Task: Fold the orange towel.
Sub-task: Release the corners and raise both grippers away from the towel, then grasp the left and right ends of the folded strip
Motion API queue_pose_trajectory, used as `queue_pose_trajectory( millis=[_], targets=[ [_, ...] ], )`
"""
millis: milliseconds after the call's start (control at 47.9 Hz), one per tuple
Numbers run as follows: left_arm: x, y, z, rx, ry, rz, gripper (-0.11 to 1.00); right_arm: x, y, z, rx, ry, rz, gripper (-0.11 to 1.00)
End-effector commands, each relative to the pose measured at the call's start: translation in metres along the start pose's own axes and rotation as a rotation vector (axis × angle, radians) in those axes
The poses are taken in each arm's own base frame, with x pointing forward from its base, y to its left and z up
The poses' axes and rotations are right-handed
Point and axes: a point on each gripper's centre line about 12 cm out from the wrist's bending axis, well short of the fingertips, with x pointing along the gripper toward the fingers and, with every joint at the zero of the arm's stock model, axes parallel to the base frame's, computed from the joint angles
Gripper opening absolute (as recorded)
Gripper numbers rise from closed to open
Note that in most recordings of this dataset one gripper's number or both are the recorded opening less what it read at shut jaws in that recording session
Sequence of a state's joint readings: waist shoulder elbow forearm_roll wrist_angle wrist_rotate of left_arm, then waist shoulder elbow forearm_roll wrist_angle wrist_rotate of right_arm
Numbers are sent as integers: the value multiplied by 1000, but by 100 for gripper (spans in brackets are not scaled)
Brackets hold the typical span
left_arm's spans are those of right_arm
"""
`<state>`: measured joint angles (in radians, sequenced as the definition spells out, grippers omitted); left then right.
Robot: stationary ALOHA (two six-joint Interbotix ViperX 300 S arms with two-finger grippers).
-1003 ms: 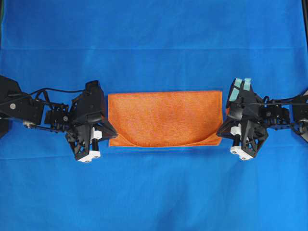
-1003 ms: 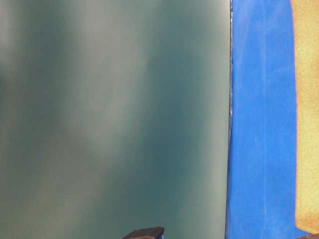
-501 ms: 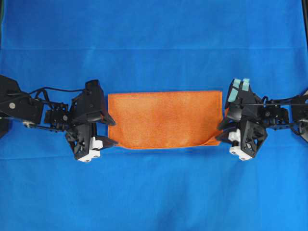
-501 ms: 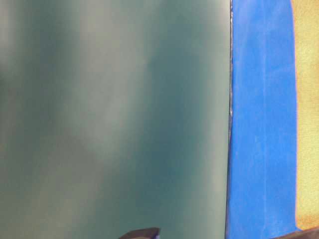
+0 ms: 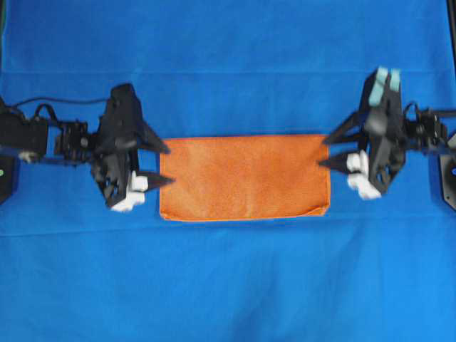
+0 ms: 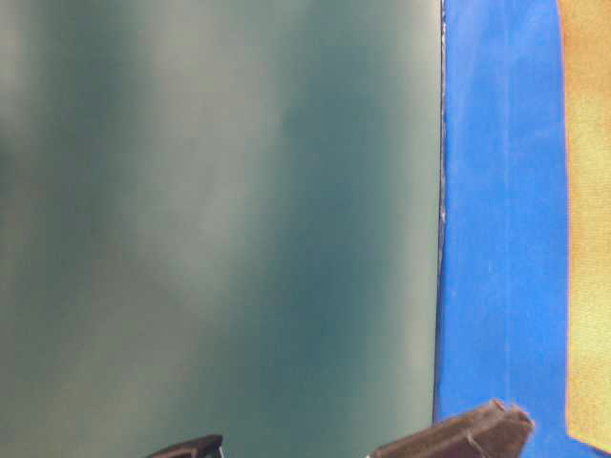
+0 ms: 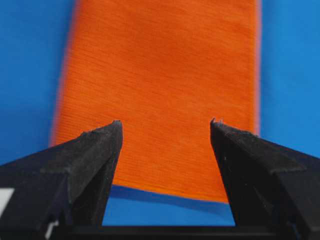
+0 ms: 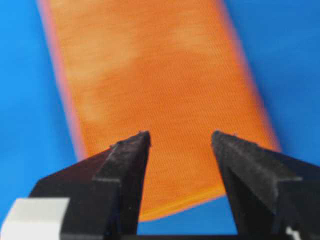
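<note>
The orange towel (image 5: 244,177) lies flat on the blue cloth as a wide rectangle, folded in half, its edges roughly in line. My left gripper (image 5: 166,164) stands open just off the towel's left edge, with nothing between its fingers. My right gripper (image 5: 325,151) is open at the right edge, also empty. In the left wrist view the towel (image 7: 160,75) stretches away beyond the open gripper (image 7: 166,122). The right wrist view shows the same: the towel (image 8: 160,75) beyond the spread gripper (image 8: 181,134). The table-level view shows only a strip of the towel (image 6: 587,239).
The blue cloth (image 5: 228,285) covers the whole table. Both black arms reach in from the left and right sides. In the table-level view a blurred grey-green surface (image 6: 220,219) fills the left, and a dark finger (image 6: 458,441) pokes in at the bottom.
Both grippers opened and let go of the towel's near corners, then drew back toward the far side. The sagging upper layer has settled flat.
</note>
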<state>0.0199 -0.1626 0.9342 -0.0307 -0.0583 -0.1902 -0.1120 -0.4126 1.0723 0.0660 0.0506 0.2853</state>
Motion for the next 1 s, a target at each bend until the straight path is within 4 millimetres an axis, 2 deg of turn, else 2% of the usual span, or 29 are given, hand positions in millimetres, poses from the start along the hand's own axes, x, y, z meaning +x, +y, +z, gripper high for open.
queue_pose_trajectory(
  millis=[0,146,480,606,982],
  targets=[
    [2,9,11,4,-28,21,63,4,-10,6,-1,2,-37,58],
    [13,25,2,-9,19,63,63,19,-25,-1,7,59,-88,58],
    [35,48,-18,-47,97,118,64,50,-46,-23,31,171,-151,58],
    [39,55,-25,-58,114,132,64,54,-50,-27,36,183,-160,58],
    [40,55,-30,-58,142,133,60,54,-49,-27,36,184,-159,58]
  ],
)
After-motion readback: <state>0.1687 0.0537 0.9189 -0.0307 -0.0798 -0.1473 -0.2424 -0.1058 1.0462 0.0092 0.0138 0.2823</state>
